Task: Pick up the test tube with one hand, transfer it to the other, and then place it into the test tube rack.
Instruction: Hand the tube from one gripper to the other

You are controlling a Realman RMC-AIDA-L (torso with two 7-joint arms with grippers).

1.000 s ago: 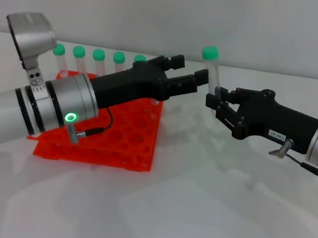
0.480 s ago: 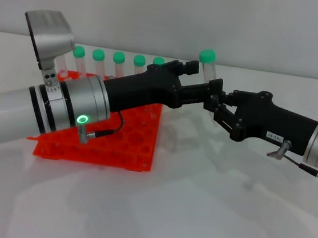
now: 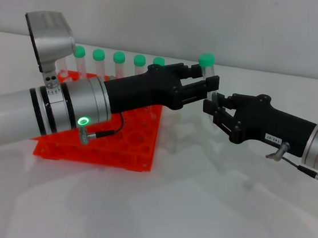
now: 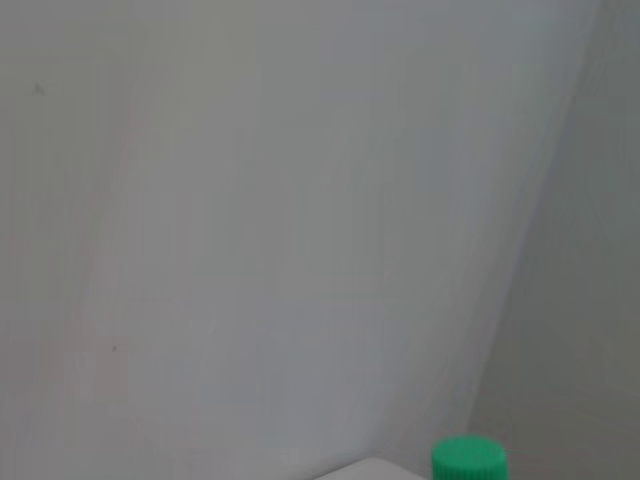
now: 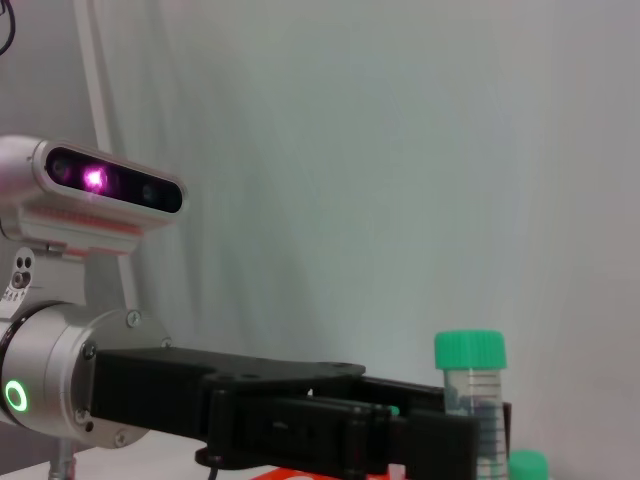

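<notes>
Broadly, the white surface (image 3: 194, 215) spreads under both arms, and the test tube rack (image 3: 116, 140) sits on it below and behind the left arm's wrist, well back from that arm's jaws. Six other green-capped tubes (image 3: 120, 58) stand upright in a row along the rack's far edge, behind the left gripper's black body. The left gripper (image 3: 204, 85), on its thick silver wrist with black bands and a green ring light, reaches toward the middle; its jaws are still open, closing around the clear body of the test tube (image 3: 207, 64), just below the green cap, so the cap stands up above the jaws. The tube is held nearly upright, leaning slightly, in the air above the surface and apart from the rack. The right gripper (image 3: 213, 109), black with a small white label (image 3: 270, 138) on its side, meets it from the opposite side; its jaws are nearly shut and sit just beneath the left jaws, closed on the tube's lower part. From the right wrist camera the tube's cap (image 5: 470, 350) rises above the left jaws' black fingers (image 5: 440, 440).
</notes>
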